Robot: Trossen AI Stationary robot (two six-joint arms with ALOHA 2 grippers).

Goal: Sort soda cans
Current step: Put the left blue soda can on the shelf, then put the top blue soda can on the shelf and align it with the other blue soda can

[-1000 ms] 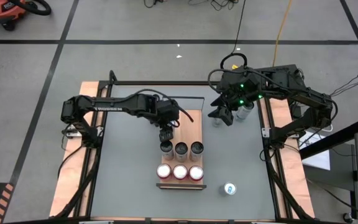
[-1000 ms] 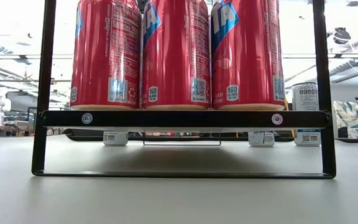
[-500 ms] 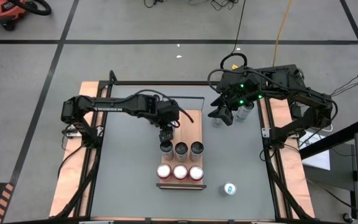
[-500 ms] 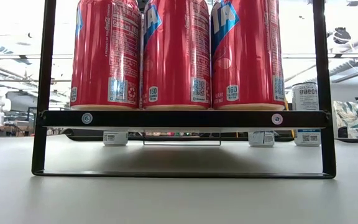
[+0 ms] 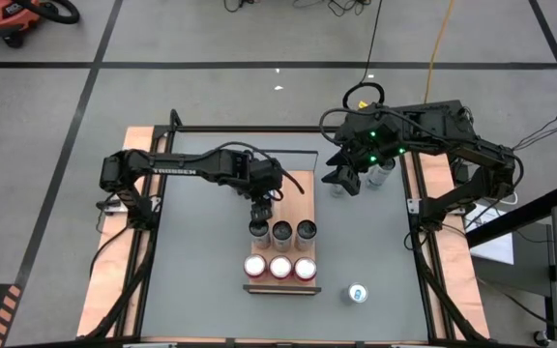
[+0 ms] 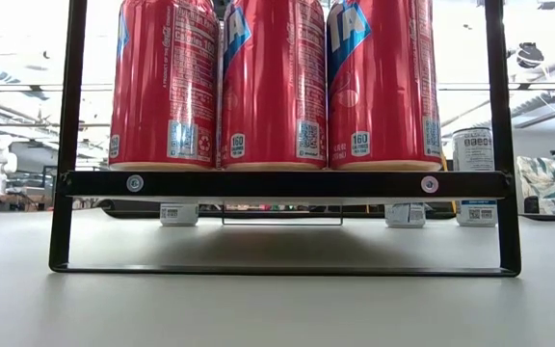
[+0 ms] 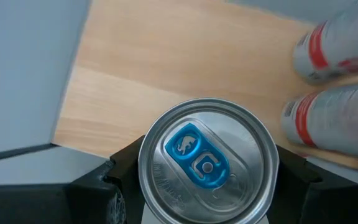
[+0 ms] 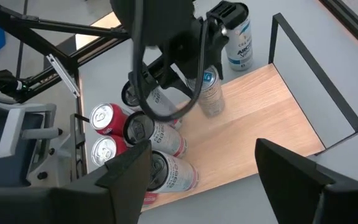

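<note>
My left gripper [image 5: 259, 209] is shut on a slim soda can with a silver top and a blue tab [image 7: 207, 165], over the wooden board [image 7: 166, 68] of the black rack. The can sits just behind a row of silver-grey soda cans [image 5: 293, 231]. Three red soda cans [image 5: 279, 268] stand on the board's near end. Whether the slim can's base [image 8: 213, 113] touches the wood, I cannot tell. My right gripper [image 5: 344, 179] hangs open and holds nothing, above the table's far right. My left gripper pinches the slim can between its two fingers [image 7: 114, 186], one on each side of the can just under its top rim [image 7: 143, 171]. The fingers come from above, slanting down. The can stands upright in the hold.
Loose cans [image 5: 382, 172] stand on the table at the far right, under my right arm. One blue-topped can [image 5: 357, 293] stands alone near the front right. A white and blue can [image 8: 238, 37] stands beyond the board's far left corner. The black rack frame [image 6: 277, 183] borders the board.
</note>
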